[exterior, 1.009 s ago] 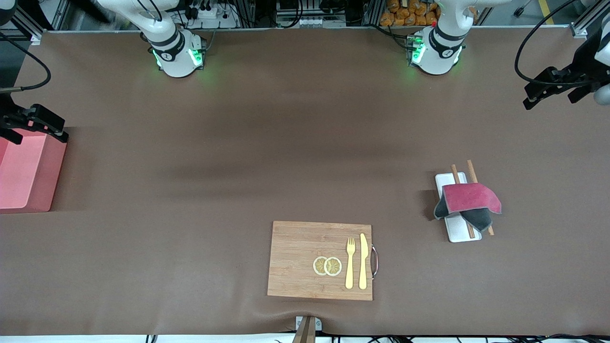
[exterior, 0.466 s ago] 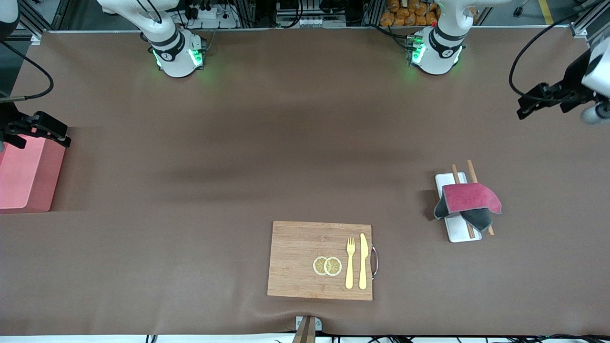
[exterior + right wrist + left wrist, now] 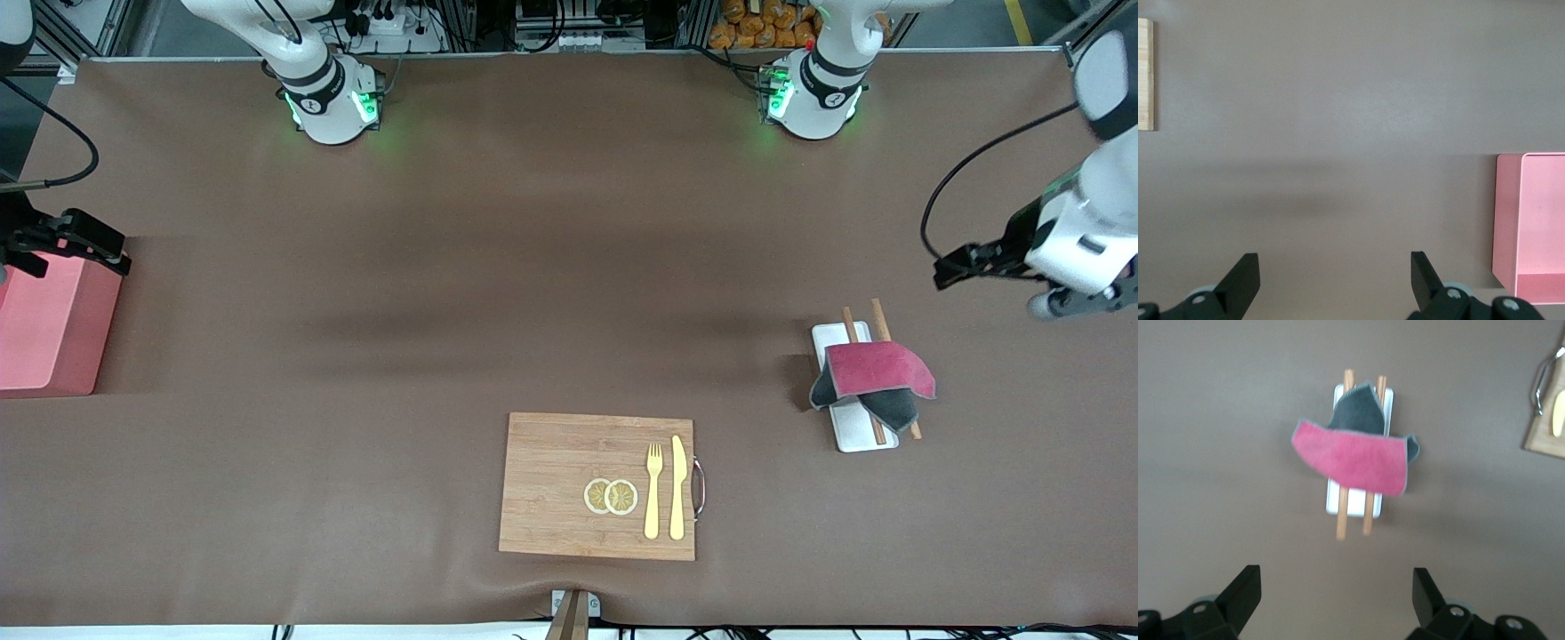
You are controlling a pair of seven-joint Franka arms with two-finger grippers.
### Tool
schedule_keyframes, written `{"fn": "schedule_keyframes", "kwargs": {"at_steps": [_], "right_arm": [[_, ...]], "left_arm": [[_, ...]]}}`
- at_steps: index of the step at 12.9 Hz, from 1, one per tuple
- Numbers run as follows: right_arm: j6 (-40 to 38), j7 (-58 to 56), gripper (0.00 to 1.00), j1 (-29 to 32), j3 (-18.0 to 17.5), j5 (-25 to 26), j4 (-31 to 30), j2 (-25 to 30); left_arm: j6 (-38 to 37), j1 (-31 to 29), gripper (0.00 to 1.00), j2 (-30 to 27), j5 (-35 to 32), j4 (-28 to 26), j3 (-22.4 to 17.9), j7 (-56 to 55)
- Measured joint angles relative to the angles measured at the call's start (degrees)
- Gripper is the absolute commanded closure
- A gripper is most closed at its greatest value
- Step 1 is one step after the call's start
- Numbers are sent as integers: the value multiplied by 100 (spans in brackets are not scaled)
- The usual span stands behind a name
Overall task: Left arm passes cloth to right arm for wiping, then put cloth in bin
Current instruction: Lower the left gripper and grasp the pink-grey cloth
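The cloth [image 3: 876, 373], crimson-pink on top with dark grey folds, lies draped over a white tray [image 3: 849, 436] and two wooden chopsticks [image 3: 880, 311] toward the left arm's end of the table. In the left wrist view the cloth [image 3: 1355, 457] lies ahead of my left gripper [image 3: 1336, 587], which is open and empty. In the front view the left gripper [image 3: 965, 265] hangs over bare table close to the tray. The pink bin [image 3: 44, 329] stands at the right arm's end. My right gripper [image 3: 67, 233] waits over its rim, open and empty [image 3: 1335, 270]; the bin [image 3: 1538, 220] shows beside it.
A wooden cutting board [image 3: 569, 462] lies near the front camera with a fork [image 3: 653, 489], a knife [image 3: 677, 484] and two lemon slices [image 3: 611, 496] on it. Its corner shows in the left wrist view [image 3: 1548, 427] and its edge in the right wrist view [image 3: 1145, 73].
The left arm has swung in from the table's end and come down toward the cloth and tray. The right arm has barely moved. The cloth has not moved.
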State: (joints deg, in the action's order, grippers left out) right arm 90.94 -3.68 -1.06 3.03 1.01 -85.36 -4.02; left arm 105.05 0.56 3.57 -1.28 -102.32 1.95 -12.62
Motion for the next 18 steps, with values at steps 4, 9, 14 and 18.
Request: {"fn": "schedule_keyframes", "kwargs": {"at_steps": [4,9,14,18], "right_arm": [[-2,-3,0,3,2,0,-1,-57],[-22,-4,0,24,19,0,-2,-111],[-32,-16,0,31,22,0,-4,-138],[-33,-24,0,29,19,0,-4,-142]], "left_arm": [[1221,-93,0,410,0,-729,-1,0],[1985,-280,17,1220,0,-761,-3,9],[2183,-295,31,1473,0,-730,10,12],[2209,-295,32,1546,0,-727,11,12]]}}
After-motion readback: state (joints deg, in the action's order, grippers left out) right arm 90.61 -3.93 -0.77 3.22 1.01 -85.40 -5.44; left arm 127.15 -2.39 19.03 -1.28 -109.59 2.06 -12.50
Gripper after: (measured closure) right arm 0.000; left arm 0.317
